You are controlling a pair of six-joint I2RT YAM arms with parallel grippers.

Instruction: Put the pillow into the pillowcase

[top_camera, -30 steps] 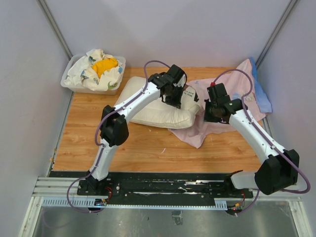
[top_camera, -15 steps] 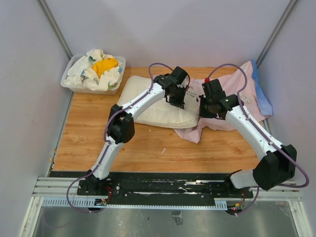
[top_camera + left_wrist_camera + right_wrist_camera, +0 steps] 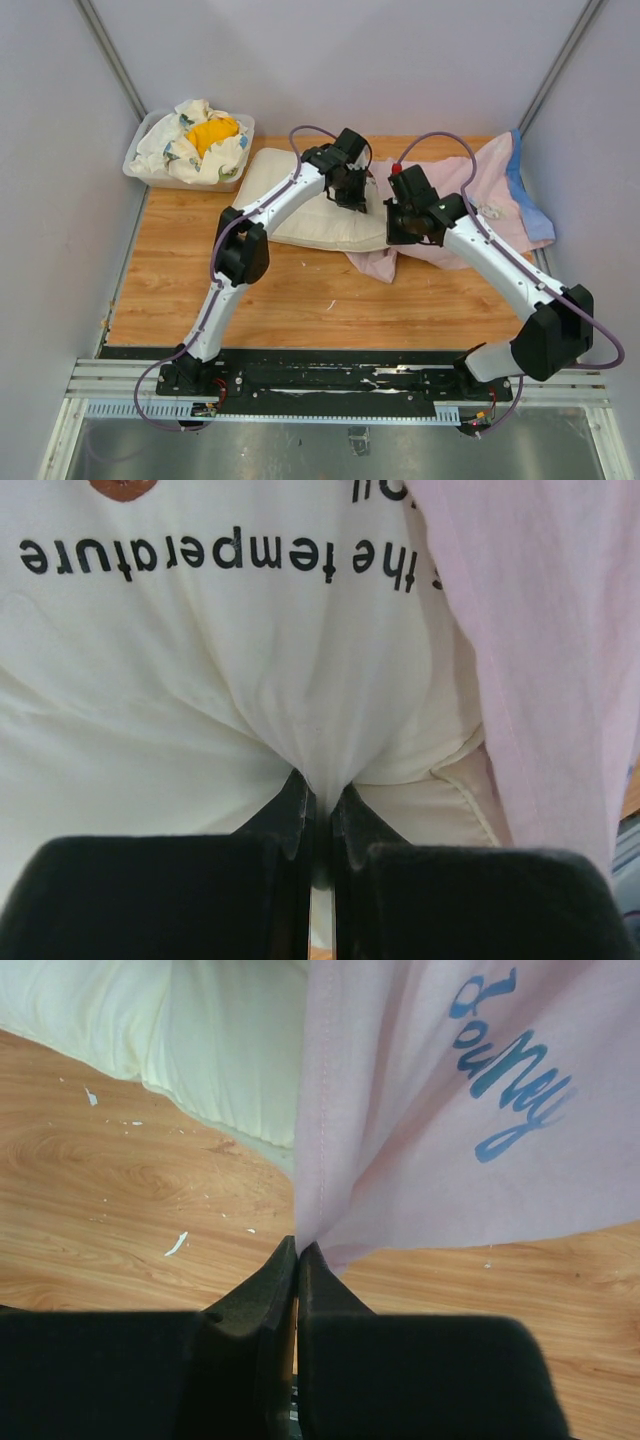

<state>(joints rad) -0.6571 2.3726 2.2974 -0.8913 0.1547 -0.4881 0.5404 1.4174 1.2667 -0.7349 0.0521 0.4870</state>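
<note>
The cream-white pillow (image 3: pixel 300 200) lies on the wooden table, its black lettering showing in the left wrist view (image 3: pixel 200 660). My left gripper (image 3: pixel 352 195) is shut on a pinch of the pillow's fabric (image 3: pixel 320 780) near its right end. The pillowcase (image 3: pixel 470 200) lies at the right, pink side up with a blue edge, its left edge over the pillow's right end. My right gripper (image 3: pixel 405 232) is shut on the pillowcase's pink hem (image 3: pixel 310 1230) and holds it well above the table. The pink cloth also shows in the left wrist view (image 3: pixel 540 660).
A white plastic bin (image 3: pixel 140 168) holding a white-and-yellow cloth bundle (image 3: pixel 205 135) stands at the back left corner. Grey walls close in the table on three sides. Small white scraps lie on the wood (image 3: pixel 175 1245).
The right gripper has moved left. The right one has pulled the pillowcase edge further over the pillow's right end; the left one has drawn back along the pillow.
</note>
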